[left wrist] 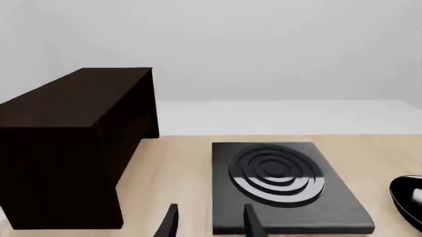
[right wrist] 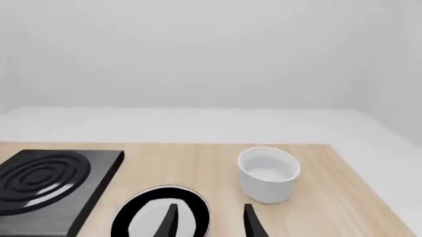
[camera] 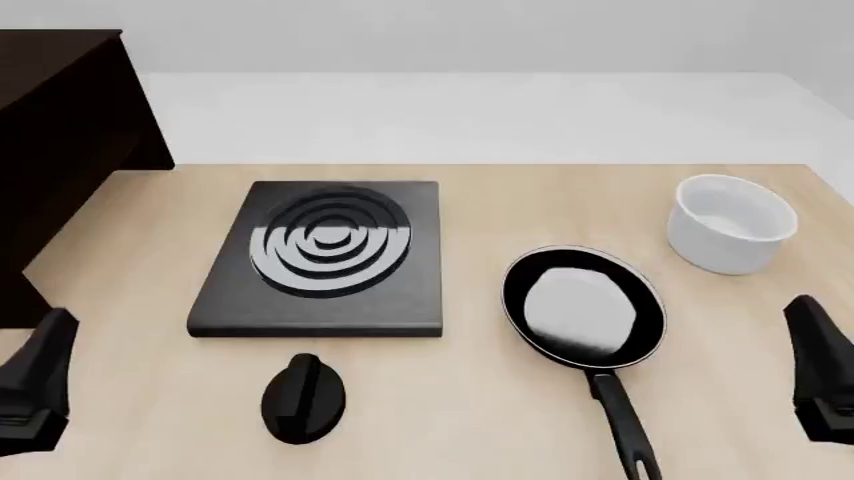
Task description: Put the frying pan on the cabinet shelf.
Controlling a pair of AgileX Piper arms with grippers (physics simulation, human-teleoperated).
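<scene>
The frying pan (camera: 583,305) lies on the light wooden table right of centre, its long black handle (camera: 622,420) pointing toward the near edge. In the right wrist view the pan (right wrist: 145,217) sits just beyond my right gripper (right wrist: 209,219), which is open and holds nothing. A sliver of the pan (left wrist: 408,195) shows in the left wrist view. The cabinet shelf (left wrist: 72,96) is the top of the dark brown cabinet (camera: 60,140) at the far left. My left gripper (left wrist: 209,219) is open and empty, low over the table near the hob's front edge.
A black square hob (camera: 324,255) with concentric rings lies left of the pan. A black knob (camera: 303,397) sits in front of it. A white bowl (camera: 730,222) stands at the right, behind the pan. Both arms (camera: 38,385) (camera: 821,365) hang at the near corners.
</scene>
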